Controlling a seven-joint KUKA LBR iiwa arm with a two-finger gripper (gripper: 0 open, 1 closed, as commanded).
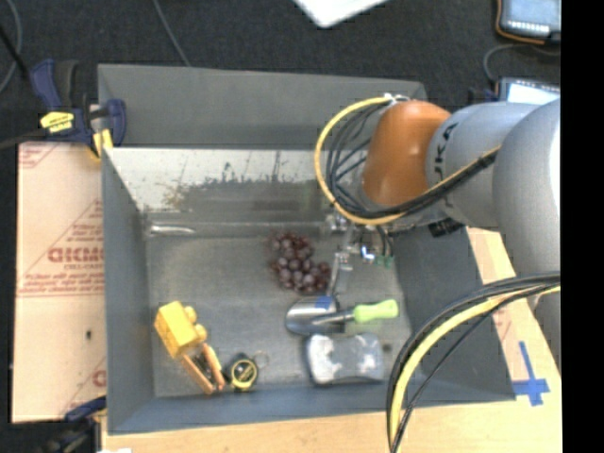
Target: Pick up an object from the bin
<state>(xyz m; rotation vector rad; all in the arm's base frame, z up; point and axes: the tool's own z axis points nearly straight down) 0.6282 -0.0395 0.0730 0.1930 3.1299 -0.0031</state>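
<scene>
In the camera view the arm (510, 159) comes in from the right and bends down into the grey bin (127, 272), with its orange wrist cover (401, 149) above the end effector (341, 267). The end effector hangs low near the middle of the bin floor. It is just beside the right edge of a bunch of dark purple grapes (296, 260) and just behind a small trowel (326, 317) with a silver blade and green handle. These 2 things are nearest, so 1 of them is probably the pick. Whether the end effector is wide or narrow I cannot tell.

The other things lie loose toward the near wall. A clear bag (344, 359) touches the trowel, while a yellow toy (184, 338) and a small tape measure (243, 373) lie well apart at the left.
</scene>
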